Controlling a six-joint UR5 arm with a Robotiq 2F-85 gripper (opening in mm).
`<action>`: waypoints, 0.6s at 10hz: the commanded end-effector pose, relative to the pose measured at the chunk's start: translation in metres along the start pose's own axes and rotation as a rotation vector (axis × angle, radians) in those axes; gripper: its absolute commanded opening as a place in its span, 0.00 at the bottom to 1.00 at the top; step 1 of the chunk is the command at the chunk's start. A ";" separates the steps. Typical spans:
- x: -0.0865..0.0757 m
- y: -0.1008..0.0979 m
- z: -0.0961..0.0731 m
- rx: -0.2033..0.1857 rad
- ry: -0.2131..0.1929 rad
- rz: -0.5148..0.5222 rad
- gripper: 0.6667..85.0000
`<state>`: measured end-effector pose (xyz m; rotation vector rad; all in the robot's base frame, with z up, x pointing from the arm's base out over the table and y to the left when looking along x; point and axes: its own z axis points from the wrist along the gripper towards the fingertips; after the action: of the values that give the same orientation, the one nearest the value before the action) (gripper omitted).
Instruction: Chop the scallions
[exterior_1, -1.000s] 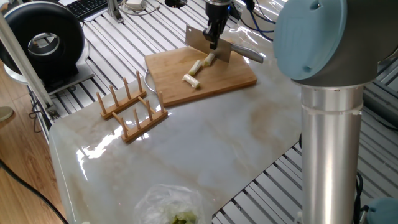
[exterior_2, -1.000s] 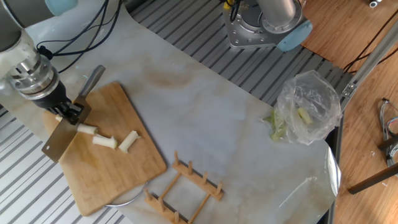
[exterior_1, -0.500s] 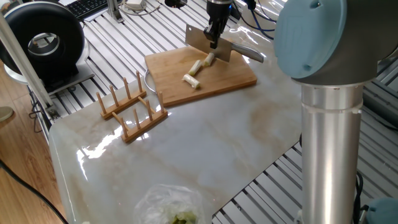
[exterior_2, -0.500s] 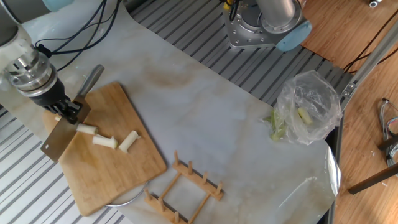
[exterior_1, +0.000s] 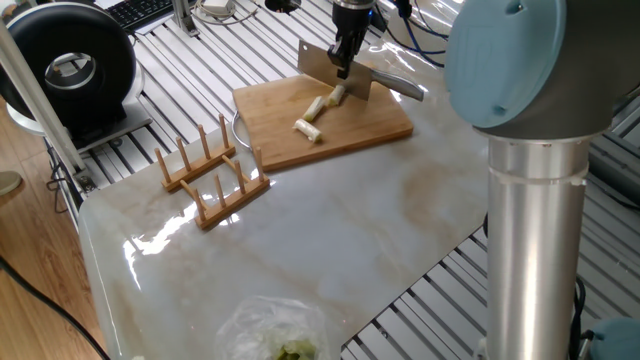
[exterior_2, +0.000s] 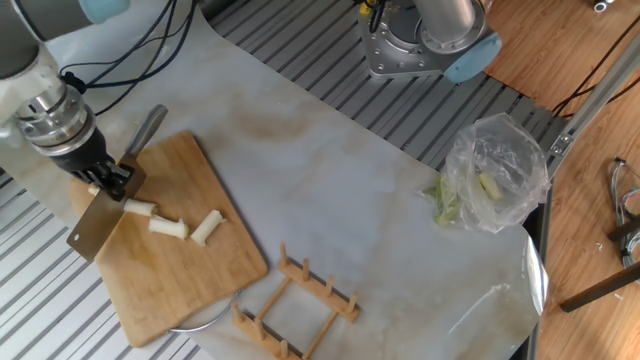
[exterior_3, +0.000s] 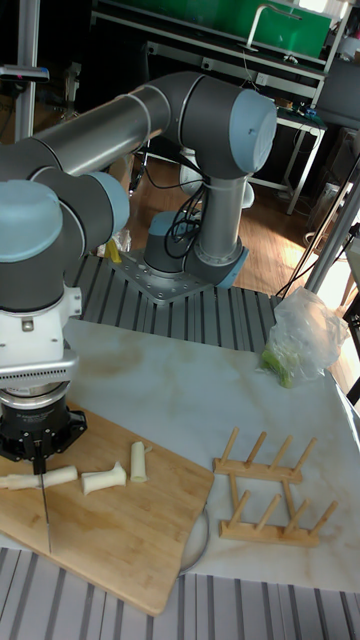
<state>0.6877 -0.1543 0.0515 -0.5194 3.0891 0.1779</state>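
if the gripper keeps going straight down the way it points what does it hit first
The gripper is shut on the cleaver, blade pointing down. Going on, the edge would likely meet the scallions first, then the cutting board. How high the blade stands is unclear.

Wooden rack beside cutting board, clear plastic bag well apart on marble table

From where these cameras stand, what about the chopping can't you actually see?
- Whether the cleaver edge touches the scallions: the hand and blade cover that spot in all views.
- The hand's fingers: too small and dark to tell how they stand.
- The clear bag contents: blurred by plastic in the other fixed view, cut off by the bottom edge in one fixed view.
- What lies under the cutting board: only a pale rim shows.
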 end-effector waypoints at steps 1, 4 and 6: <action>0.007 -0.007 -0.012 -0.020 0.017 -0.015 0.01; 0.004 -0.006 0.004 0.010 0.001 0.011 0.01; 0.006 -0.006 0.007 0.012 0.005 0.013 0.01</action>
<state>0.6842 -0.1623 0.0477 -0.5182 3.1005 0.1564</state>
